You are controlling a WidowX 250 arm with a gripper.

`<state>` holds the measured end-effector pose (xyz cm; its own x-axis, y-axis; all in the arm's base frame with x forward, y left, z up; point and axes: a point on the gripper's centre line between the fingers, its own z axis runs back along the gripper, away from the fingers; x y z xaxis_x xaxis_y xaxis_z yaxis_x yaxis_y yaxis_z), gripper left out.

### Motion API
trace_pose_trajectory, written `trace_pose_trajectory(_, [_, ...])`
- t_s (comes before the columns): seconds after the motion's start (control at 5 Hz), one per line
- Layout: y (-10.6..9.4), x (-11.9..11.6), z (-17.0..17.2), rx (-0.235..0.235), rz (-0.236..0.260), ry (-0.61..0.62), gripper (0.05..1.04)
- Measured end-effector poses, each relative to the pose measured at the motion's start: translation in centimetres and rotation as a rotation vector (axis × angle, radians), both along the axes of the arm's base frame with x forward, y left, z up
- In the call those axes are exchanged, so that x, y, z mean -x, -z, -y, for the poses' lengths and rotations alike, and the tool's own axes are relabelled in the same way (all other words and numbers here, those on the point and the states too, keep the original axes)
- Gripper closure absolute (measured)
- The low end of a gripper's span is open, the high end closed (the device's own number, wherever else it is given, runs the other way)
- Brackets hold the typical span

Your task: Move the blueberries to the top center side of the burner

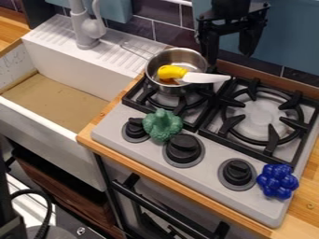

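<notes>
Blueberries (pixel 278 181): glossy blue clump, lwr R of frame | prob. light, firm, may roll | grip across mid | jaws apart, empty, upr R

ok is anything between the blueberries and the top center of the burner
Yes, the right burner's raised black grate lies between; the blueberries would probably need lifting over it. A utensil's white end juts from the metal pot near there.
</notes>
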<state>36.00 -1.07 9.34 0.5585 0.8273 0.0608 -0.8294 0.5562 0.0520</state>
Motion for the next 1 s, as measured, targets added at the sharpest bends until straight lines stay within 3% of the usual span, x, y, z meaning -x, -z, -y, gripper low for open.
trace_pose_trajectory(0.4, [2.1, 1.6, 0.3, 0.025, -0.076, 0.064, 0.085])
trace_pose_trajectory(0.6, [1.8, 2.7, -0.3, 0.025, -0.078, 0.109, 0.085])
trace_pose_trajectory(1.0, [0.4, 4.5, -2.4, 0.075, -0.042, 0.214, 0.085])
